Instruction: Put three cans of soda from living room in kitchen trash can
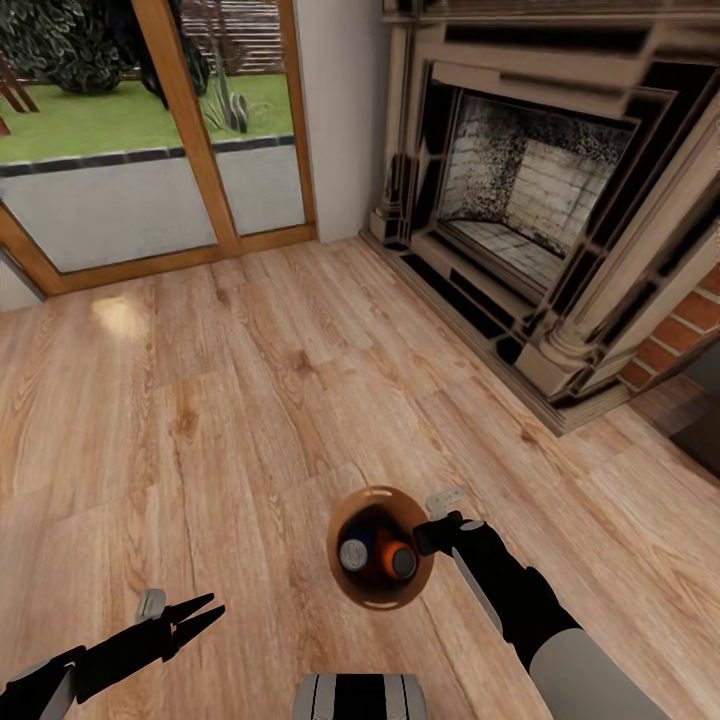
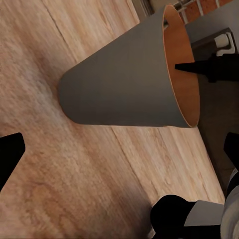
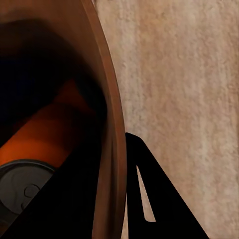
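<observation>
The trash can (image 1: 345, 583), pale grey outside and brown inside, hangs just above the wood floor. My right gripper (image 1: 428, 536) is shut on its rim (image 3: 110, 114), one finger inside and one outside. Inside it I see a can with a grey top (image 1: 354, 553) and an orange can (image 1: 401, 561); a third can is hard to make out. The right wrist view shows an orange can (image 3: 47, 132) lying within the bin. My left gripper (image 1: 203, 614) is open and holds nothing, low to the bin's left. The left wrist view shows the bin's grey wall (image 2: 119, 84) ahead of the left gripper (image 2: 122, 147).
A stone and brick fireplace (image 1: 520, 190) stands ahead on the right. Wood-framed glass doors (image 1: 150, 130) to a garden lie ahead on the left. Light plank floor (image 1: 250, 380) stretches between them. My own base (image 1: 360, 697) shows at the bottom edge.
</observation>
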`<state>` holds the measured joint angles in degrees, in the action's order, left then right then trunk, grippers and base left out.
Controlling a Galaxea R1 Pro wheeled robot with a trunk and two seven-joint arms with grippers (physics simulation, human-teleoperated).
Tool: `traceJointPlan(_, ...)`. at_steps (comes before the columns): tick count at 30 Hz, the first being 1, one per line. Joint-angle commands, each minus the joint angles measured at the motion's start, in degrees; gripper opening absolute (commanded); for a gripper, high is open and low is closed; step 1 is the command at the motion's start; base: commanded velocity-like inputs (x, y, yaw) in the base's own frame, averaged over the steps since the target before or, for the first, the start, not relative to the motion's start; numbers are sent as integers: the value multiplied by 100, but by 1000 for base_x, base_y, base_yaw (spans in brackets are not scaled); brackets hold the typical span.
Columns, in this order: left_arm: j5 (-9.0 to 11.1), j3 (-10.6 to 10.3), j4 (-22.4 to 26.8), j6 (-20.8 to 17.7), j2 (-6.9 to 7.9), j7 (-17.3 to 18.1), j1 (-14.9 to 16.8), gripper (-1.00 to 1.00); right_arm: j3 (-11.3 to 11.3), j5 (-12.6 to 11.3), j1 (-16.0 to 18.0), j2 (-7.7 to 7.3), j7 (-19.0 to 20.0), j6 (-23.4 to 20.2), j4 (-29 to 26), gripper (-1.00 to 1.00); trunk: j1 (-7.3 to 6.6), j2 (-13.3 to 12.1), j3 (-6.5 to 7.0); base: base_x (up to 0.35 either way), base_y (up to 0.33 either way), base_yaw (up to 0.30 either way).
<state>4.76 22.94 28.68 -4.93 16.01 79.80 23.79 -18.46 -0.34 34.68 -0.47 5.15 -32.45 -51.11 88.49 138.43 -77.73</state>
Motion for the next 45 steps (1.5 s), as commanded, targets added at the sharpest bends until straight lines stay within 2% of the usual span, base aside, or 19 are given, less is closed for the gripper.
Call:
traceJointPlan(1,-2,-1,-2,1,-1,0,3,100,9,-54,-5,4,38,11,-13,-100,55,0,-1,0,0,0)
traceJointPlan(5,-2,-4,-2,1,-1,0,3,100,9,-54,-5,4,38,11,-13,-100,55,0,-1,0,0,0)
traceJointPlan(8,-2,-7,-2,1,-1,0,3,100,9,-54,-5,4,38,11,-13,-100,121,120,-55,0,0,0)
traceJointPlan(27,-2,-1,-2,1,-1,0,3,100,9,-54,-5,12,38,11,-13,-100,121,120,-55,0,0,0)
traceJointPlan(28,-2,-3,-2,1,-1,0,3,100,9,-54,-5,12,38,11,-13,100,121,120,-55,0,0,0)
traceJointPlan(45,-2,-8,3,1,-1,8,3,100,9,-47,-5,61,38,9,-5,100,121,120,-55,0,0,0)
